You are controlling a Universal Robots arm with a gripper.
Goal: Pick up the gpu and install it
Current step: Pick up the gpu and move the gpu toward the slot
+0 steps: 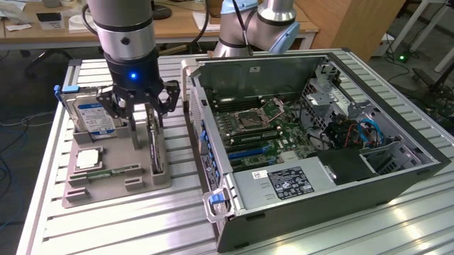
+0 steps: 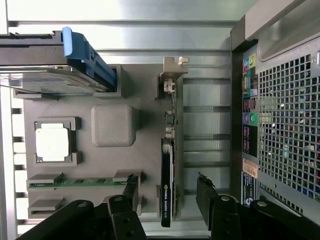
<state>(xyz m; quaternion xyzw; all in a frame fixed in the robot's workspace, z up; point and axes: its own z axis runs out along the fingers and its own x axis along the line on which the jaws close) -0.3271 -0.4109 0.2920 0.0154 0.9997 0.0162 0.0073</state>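
gripper (image 1: pixel 142 114): jaws apart, over the gpu (image 1: pixel 154 151), one finger each side | gpu: on edge in grey tray (image 1: pixel 106 187) slot on the surface (image 1: pixel 142 228), beside computer case (image 1: pixel 319 212) | long axis: parallel to the case's port panel, bracket end toward the hard drive (image 1: pixel 95 119)

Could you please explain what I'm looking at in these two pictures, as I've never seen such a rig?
This is a robot arm with a claw at its tip. One picture is from a camera off the arm; the other looks down from its wrist. On the slatted table sit an open computer case and a grey tray holding a hard drive, a processor chip, a memory stick and the gpu, standing on edge. The claw hangs open, straddling the gpu's top edge, holding nothing.
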